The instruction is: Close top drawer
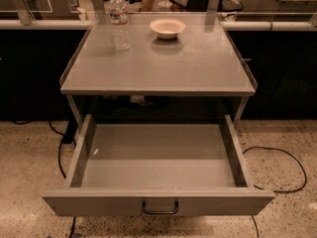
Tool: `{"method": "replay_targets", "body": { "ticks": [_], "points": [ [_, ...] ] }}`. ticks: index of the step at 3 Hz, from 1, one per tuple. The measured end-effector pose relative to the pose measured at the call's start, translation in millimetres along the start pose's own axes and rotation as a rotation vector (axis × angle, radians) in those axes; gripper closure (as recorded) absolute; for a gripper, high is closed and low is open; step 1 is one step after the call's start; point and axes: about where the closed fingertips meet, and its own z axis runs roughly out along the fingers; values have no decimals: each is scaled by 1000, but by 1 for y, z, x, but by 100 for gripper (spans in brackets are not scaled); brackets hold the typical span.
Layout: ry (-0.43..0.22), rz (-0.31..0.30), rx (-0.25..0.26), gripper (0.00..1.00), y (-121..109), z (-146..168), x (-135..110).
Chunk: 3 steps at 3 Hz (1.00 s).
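The top drawer (158,157) is a wide, shallow grey metal drawer. It stands pulled far out from under the grey table top (158,63). Its inside is empty. Its flat front panel (89,204) faces me at the bottom of the view, with a small dark loop handle (160,208) at its centre. The gripper is not in view.
A clear water bottle (119,20) and a white bowl (167,28) stand at the back of the table top. Black cables (282,170) lie on the speckled floor to the right and left. Dark cabinets and a rail run behind the table.
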Motion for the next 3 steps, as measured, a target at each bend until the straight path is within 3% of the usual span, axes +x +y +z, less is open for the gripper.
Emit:
{"method": "replay_targets", "body": {
  "ticks": [2,3],
  "points": [
    [-38,-51,-118,0,16,30,-13],
    [-67,-85,-151,0,20,45,-22]
  ]
}}
